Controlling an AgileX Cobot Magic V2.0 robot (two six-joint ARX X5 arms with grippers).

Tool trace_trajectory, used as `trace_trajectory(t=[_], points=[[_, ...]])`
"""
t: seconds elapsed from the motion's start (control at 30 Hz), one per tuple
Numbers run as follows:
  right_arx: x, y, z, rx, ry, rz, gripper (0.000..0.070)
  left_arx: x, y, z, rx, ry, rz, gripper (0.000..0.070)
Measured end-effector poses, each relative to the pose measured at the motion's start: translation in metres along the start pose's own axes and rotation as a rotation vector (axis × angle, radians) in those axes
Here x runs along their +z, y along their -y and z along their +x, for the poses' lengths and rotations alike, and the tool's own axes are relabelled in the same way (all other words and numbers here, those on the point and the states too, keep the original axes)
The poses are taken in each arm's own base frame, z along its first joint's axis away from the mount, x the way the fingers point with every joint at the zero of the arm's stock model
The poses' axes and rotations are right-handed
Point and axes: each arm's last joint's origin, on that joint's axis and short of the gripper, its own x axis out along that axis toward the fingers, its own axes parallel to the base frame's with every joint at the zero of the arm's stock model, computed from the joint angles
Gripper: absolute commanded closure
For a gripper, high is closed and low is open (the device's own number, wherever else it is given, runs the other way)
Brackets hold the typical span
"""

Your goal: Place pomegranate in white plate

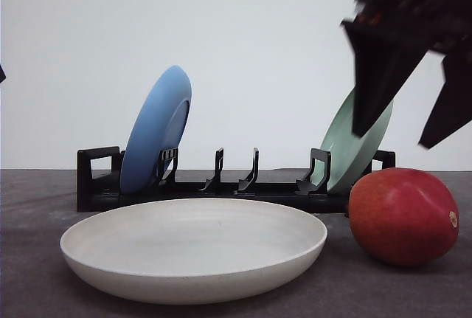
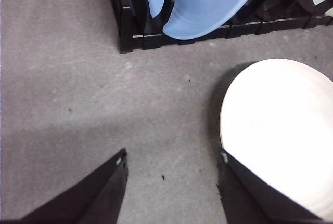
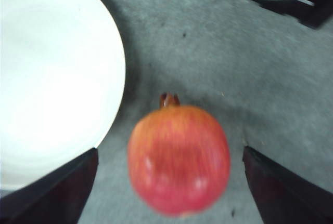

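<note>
The red pomegranate [image 1: 402,216] lies on the grey table, just right of the white plate [image 1: 193,248] and apart from it. The plate holds nothing. My right gripper [image 1: 398,137] hangs open a little above the fruit. In the right wrist view the pomegranate [image 3: 178,159] sits between the spread fingers of the right gripper [image 3: 169,152], with the white plate [image 3: 52,78] beside it. My left gripper [image 2: 173,155] is open over bare table, next to the white plate's [image 2: 281,130] rim, with nothing between its fingers.
A black dish rack [image 1: 221,189] stands behind the plate. A blue plate [image 1: 155,130] leans in its left end and a pale green plate [image 1: 346,156] in its right end, close behind the right gripper.
</note>
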Motion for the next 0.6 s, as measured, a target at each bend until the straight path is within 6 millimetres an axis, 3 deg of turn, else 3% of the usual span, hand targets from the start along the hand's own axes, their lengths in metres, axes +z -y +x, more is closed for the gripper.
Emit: trace_trajectory(t=[0.43,0.6], points=[[0.000,0.004,0.051,-0.034,-0.186,0.008,0.0113,0.000,0.000,0.000,0.000,0.001,0.015,0.0390],[-0.002,0.005,0.056,-0.042,-0.224,0.012,0.0180,0.000,0.000,0.000,0.000,0.001,0.015,0.0390]])
